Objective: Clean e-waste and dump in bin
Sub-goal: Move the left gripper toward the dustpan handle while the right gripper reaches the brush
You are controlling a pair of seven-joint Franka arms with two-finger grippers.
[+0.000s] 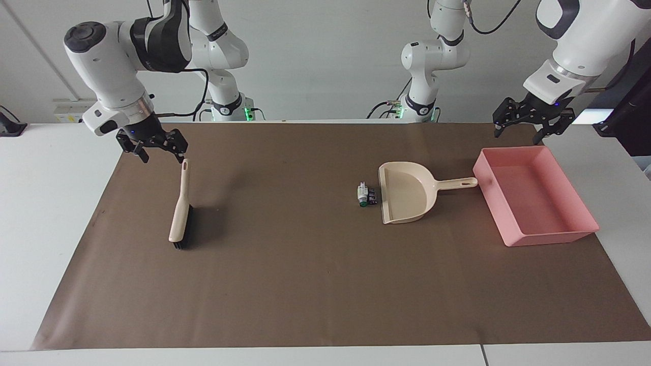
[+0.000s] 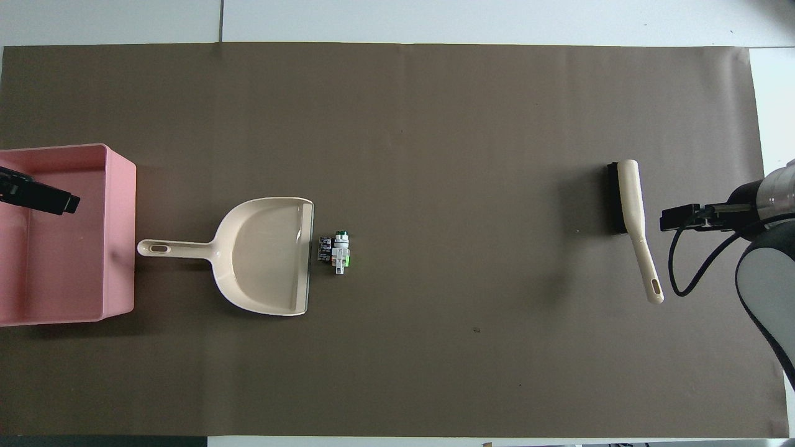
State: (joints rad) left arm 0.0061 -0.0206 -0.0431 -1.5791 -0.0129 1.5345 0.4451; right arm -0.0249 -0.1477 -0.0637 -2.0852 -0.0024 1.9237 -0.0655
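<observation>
on the brown mat: e-waste point(image 1: 366, 194), a few small bits, lying just beside the dustpan point(image 1: 407, 193) mouth, not yet swept in. bin point(image 1: 534, 203): pink, nothing in it, at the left arm's end. brush point(image 1: 179, 213): lying untouched. right gripper point(image 1: 155, 147): fingers apart, holding nothing, over the brush handle tip. left gripper point(image 1: 526, 124): fingers apart, holding nothing, above the bin's edge. progress: sweeping and dumping both remain.

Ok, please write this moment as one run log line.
right gripper: open, above brush handle | left gripper: open, waiting over bin | e-waste: unswept, beside dustpan
</observation>
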